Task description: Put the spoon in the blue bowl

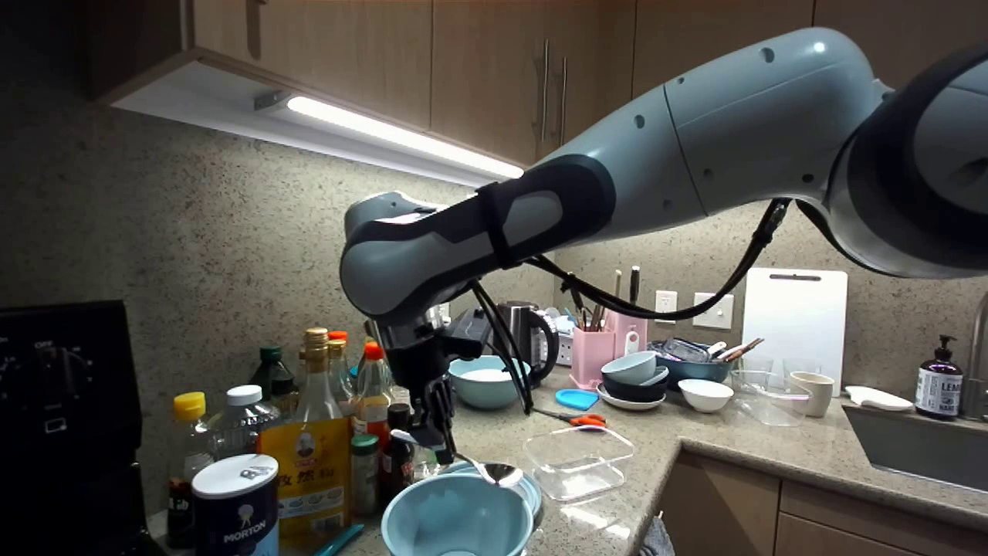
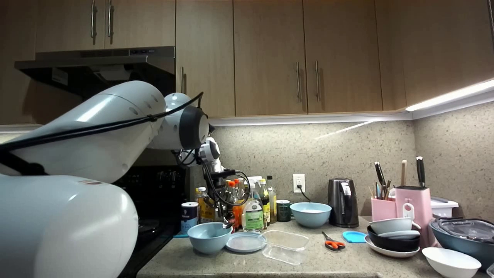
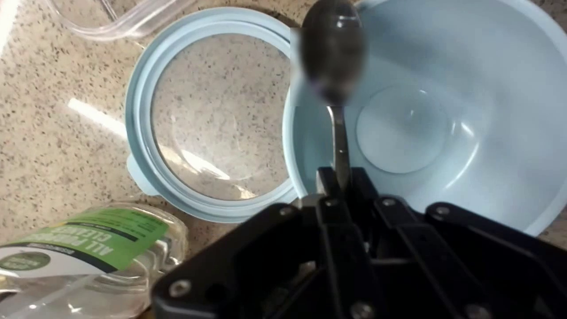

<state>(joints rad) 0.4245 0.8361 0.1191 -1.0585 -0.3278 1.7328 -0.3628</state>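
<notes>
Pinching the spoon (image 3: 334, 71), the closed hand (image 3: 343, 179) hangs near the blue bowl (image 3: 500, 106); only an exterior view shows the sink (image 1: 922, 452).

Your speckled countertop (image 2: 231, 266), a busy surface.
You have the pale turquoise bowl (image 2: 208, 243) upright on it, its rim hiding part of the edge of the blue-rimmed round lid (image 3: 221, 117) in the wrist view; the all-purpose cleaner bottle (image 2: 253, 216) stands near that lid. Beside the lid you see a clear plastic container (image 2: 285, 253), then the orange-handled scissors (image 2: 332, 243) and a flat bright-blue item (image 2: 354, 236). Farther back, your second light-blue bowl (image 2: 311, 216) stands just beside the electric kettle (image 2: 342, 204); farther along sit a white plate (image 2: 397, 254), a white bowl (image 2: 449, 262) and a pump bottle (image 1: 939, 386).
</notes>
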